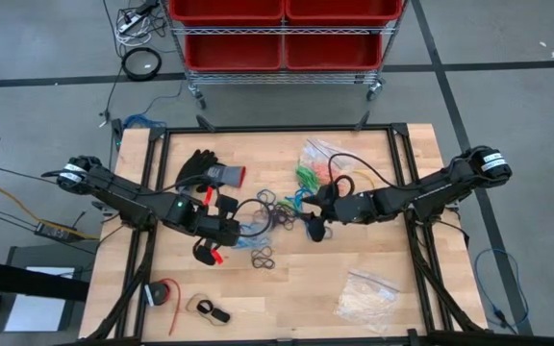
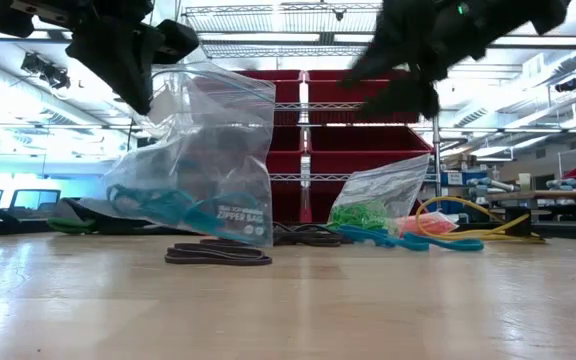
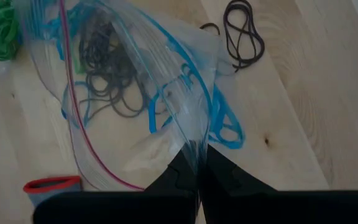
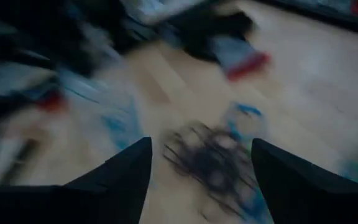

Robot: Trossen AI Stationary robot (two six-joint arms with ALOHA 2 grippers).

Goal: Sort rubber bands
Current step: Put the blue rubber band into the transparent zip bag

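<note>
1. The left gripper (image 3: 197,165) has its fingers (image 3: 179,177) pressed together on the edge of a clear zip bag (image 3: 135,81), which lifts off the wooden table (image 1: 373,317) toward the left of centre in the high view.
2. Inside that bag lie blue rubber bands (image 3: 219,127), seen through the plastic in the left wrist view; in the low view the bag (image 2: 203,160) stands at centre left with blue bands pooled at its bottom.
3. At the upper left of the tabletop in the high view lies a black glove (image 1: 210,171) with a grey and red cuff.
4. Loose black rubber bands (image 1: 263,258) lie on the wood just below centre, and more black bands (image 1: 277,204) lie just above centre.
5. The right gripper (image 1: 315,229), just right of centre, has its fingers (image 4: 126,171) spread wide with nothing between them, above a blurred cluster of dark bands (image 4: 213,158).
6. Green rubber bands (image 1: 306,176) sit in a second clear bag at upper centre, with orange rubber bands (image 1: 339,185) just to their right.
7. A clear bag of whitish pieces (image 1: 368,296) lies at the lower right of the table.
</note>
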